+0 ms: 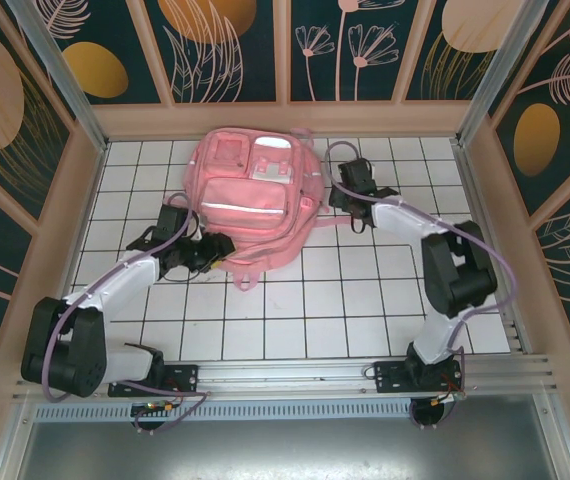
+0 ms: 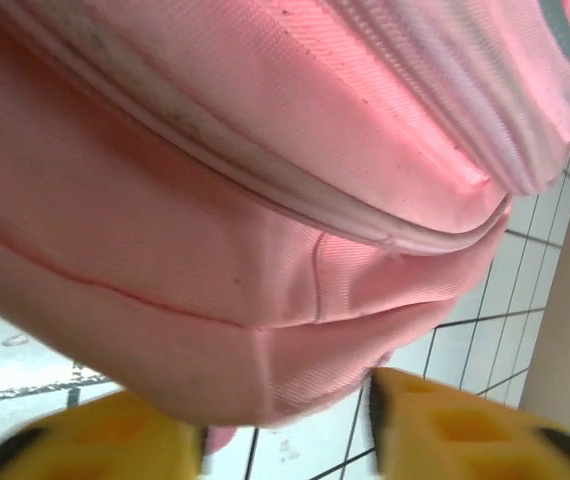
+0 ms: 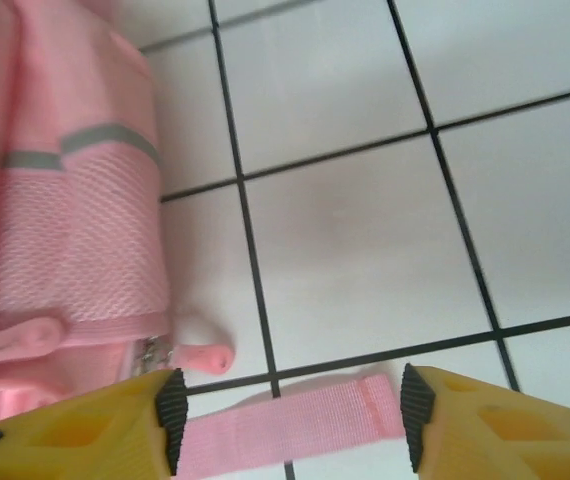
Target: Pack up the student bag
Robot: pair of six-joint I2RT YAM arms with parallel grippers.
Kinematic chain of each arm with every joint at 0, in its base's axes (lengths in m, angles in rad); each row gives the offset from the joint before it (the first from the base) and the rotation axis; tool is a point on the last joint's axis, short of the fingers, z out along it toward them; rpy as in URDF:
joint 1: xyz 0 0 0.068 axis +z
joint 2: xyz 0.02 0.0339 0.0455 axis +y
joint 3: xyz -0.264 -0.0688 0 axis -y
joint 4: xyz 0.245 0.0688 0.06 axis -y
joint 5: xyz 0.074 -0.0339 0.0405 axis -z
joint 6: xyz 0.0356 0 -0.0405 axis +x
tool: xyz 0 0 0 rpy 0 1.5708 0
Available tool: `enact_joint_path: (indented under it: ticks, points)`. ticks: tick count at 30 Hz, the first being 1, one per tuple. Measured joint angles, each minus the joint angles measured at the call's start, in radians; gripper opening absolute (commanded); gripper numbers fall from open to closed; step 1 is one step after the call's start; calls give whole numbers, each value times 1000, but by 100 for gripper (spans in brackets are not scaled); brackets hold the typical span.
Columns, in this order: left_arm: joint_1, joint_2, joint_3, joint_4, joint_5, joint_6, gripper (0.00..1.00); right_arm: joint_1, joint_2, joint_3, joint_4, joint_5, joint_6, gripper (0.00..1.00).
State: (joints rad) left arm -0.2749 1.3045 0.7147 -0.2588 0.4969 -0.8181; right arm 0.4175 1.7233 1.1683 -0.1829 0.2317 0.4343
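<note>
A: Well, where's the student bag [image 1: 255, 225]?

B: Flat on the table [image 1: 365, 300], far-centre, front side up, near the back wall [image 1: 235, 50].

A: Surface & room?

B: White tiles w/ dark grout lines. Walls are dark teal panels w/ peach plant prints in pale frames. A metal rail [image 1: 295, 375] runs along the near edge, w/ both arm bases on it.

A: Pockets? Anything inside?

B: Front pockets [image 1: 270, 160] sit above a pale reflective stripe [image 1: 240, 207]. Contents: can't tell. Right wrist cam shows a mesh side pocket [image 3: 85, 250] w/ a grey band across it; also can't see inside.

A: Grippers?

B: Left gripper [image 2: 285, 435] is at the bag's near-left corner. Its yellow fingers [image 2: 445, 430] are spread, w/ pink fabric bulging just above the gap and nothing pinched. Right gripper [image 3: 293, 410] is just beside the bag's right side, jaws apart over bare tile. A pink strap [image 3: 295, 425] lies loose on the tile btw the tips, ungrasped.
</note>
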Motion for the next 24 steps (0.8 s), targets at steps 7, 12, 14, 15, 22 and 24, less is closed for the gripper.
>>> enact_joint_path:
  ticks: [7,12,14,15,22,24]
  points:
    - [0,-33,194,-128,-231,75,99,-2,-313,-131,13,36,8,96]
    - [15,-23,357,-164,-596,180,99,-38,-502,-220,31,41,-7,99]
    - [51,-21,358,-141,-700,226,99,-57,-566,-266,52,44,-18,99]
    - [77,-17,350,-126,-745,248,99,-65,-602,-300,76,53,-31,99]
    - [181,-7,99,156,-1046,375,99,-93,-710,-566,269,146,-198,99]
    - [186,-6,-6,271,-1094,412,98,-127,-699,-631,329,170,-229,99]
